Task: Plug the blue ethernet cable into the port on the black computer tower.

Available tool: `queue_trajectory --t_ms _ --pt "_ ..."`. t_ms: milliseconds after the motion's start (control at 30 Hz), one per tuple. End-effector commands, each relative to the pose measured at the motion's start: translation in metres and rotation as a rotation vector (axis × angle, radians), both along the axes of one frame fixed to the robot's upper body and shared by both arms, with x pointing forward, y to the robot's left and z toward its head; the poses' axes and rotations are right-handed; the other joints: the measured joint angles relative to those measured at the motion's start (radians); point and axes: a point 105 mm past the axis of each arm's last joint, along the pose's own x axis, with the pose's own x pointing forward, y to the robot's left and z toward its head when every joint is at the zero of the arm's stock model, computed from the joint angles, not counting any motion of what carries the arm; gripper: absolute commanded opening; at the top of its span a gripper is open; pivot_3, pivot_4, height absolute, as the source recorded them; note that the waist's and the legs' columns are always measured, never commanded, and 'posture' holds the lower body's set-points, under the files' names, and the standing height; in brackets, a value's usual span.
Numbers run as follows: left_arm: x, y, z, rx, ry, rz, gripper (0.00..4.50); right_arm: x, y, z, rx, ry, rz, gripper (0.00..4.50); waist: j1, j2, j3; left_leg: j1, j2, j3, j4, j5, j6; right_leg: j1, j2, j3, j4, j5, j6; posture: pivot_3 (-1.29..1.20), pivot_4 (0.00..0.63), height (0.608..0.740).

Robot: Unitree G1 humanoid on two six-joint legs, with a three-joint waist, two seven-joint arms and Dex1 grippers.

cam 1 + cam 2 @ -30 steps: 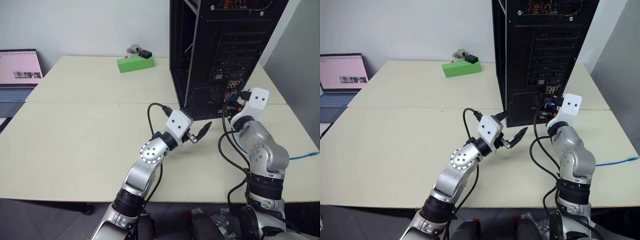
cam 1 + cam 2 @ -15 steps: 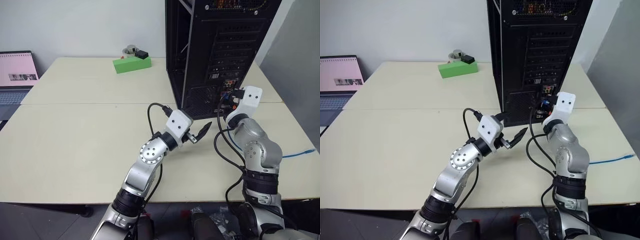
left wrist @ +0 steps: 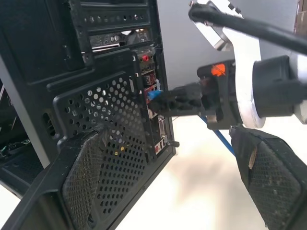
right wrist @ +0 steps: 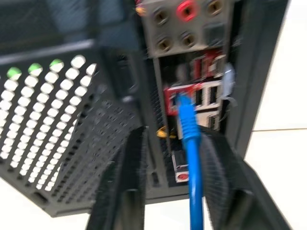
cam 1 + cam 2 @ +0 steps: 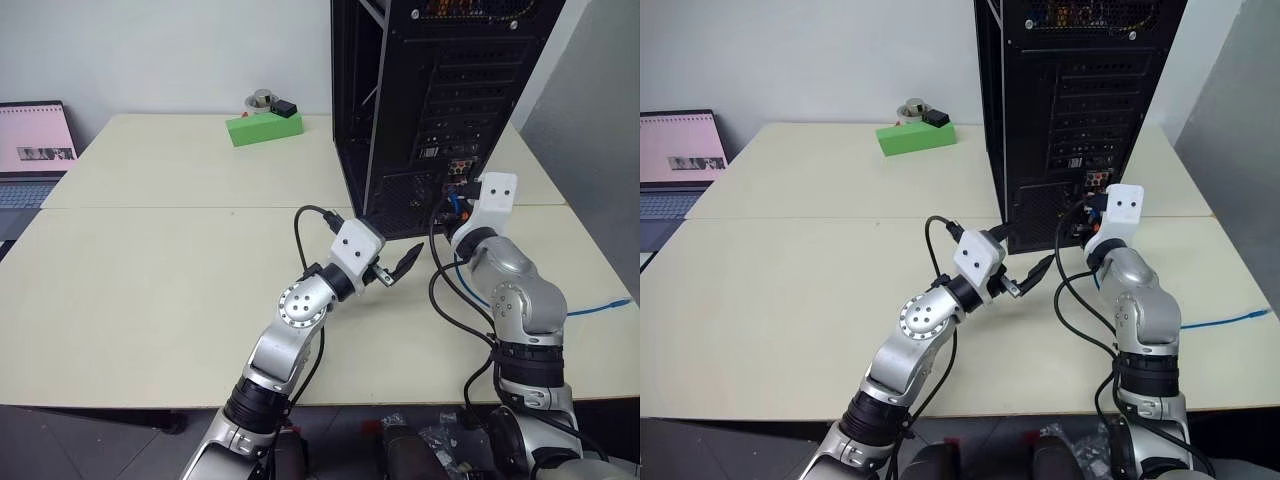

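Black computer tower (image 5: 440, 110): upright at the far edge of my surface (image 5: 150, 280), rear panel toward me. Right end effector (image 4: 168, 182): at that panel, jaws just parted from their clamp, now standing either side of the cord. Left end effector (image 5: 400, 265): wide, empty, idle nearby. Blue ethernet cable (image 4: 189, 143): plug end sits in a rear port, cord trailing back. Judgement: insertion looks done; next is withdrawal without snagging.

The right gripper (image 4: 168, 167) has parted its fingers from the blue ethernet cable (image 4: 188, 143), whose plug now sits in the port of the black computer tower (image 5: 440, 90).
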Motion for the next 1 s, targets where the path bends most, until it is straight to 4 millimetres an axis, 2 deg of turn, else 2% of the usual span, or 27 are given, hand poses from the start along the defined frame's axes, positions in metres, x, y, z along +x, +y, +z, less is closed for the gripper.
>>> queue_trajectory --t_ms 33,233,333,433,600,733,867,1000 --pt "-0.005 0.002 0.020 -0.055 -0.064 -0.012 4.33 -0.012 -0.006 0.016 -0.015 -0.059 0.034 2.56 0.002 0.000 0.000 0.000 0.000 0.000 0.000 0.000 0.000 0.000 0.000 0.000 0.000 0.000 0.000 0.00 0.150 0.740" --pt "-0.004 0.004 0.026 -0.085 -0.072 -0.020 4.33 -0.026 -0.012 0.027 -0.086 -0.108 0.098 4.03 0.003 0.000 0.000 0.000 0.000 0.000 0.000 0.000 0.000 0.000 0.000 0.000 0.000 0.000 0.000 0.00 0.150 0.740" --pt "-0.006 0.006 0.034 -0.124 -0.080 -0.044 4.33 -0.036 -0.010 0.030 -0.130 -0.136 0.168 4.48 0.006 0.000 0.000 0.000 0.000 0.000 0.000 0.000 0.000 0.000 0.000 0.000 0.000 0.000 0.000 0.00 0.150 0.740" --pt "-0.010 0.009 0.040 -0.150 -0.083 -0.070 4.33 -0.044 -0.010 0.031 -0.160 -0.146 0.203 4.48 0.007 0.000 0.000 0.000 0.000 0.000 0.000 0.000 0.000 0.000 0.000 0.000 -0.001 0.000 0.000 0.00 0.150 0.740" --pt "-0.002 0.036 0.027 -0.078 -0.023 0.013 4.33 -0.055 -0.008 0.036 -0.203 -0.201 0.268 4.48 0.006 0.000 0.000 0.000 0.000 0.000 0.000 0.000 0.000 0.000 0.000 0.000 -0.001 0.000 0.000 0.00 0.150 0.740" --pt "0.007 0.078 0.009 -0.031 0.058 0.105 4.33 -0.066 -0.010 0.036 -0.249 -0.252 0.323 4.48 0.004 0.000 0.000 0.000 0.000 0.000 0.000 0.000 0.000 0.000 0.000 -0.001 -0.001 0.000 0.000 0.00 0.150 0.740" --pt "0.002 0.115 0.004 0.043 0.085 0.116 4.33 -0.068 -0.033 0.031 -0.294 -0.250 0.345 4.48 0.008 0.000 0.000 0.000 0.000 0.000 0.000 0.000 0.000 0.000 0.000 -0.001 -0.001 0.000 0.000 0.00 0.150 0.740" --pt "-0.004 0.141 -0.002 0.127 0.136 0.106 4.33 -0.065 -0.047 0.032 -0.326 -0.246 0.373 4.48 0.011 0.000 0.001 0.000 0.000 0.000 0.000 0.000 0.000 0.001 0.000 -0.001 -0.001 0.000 0.000 0.00 0.150 0.740"
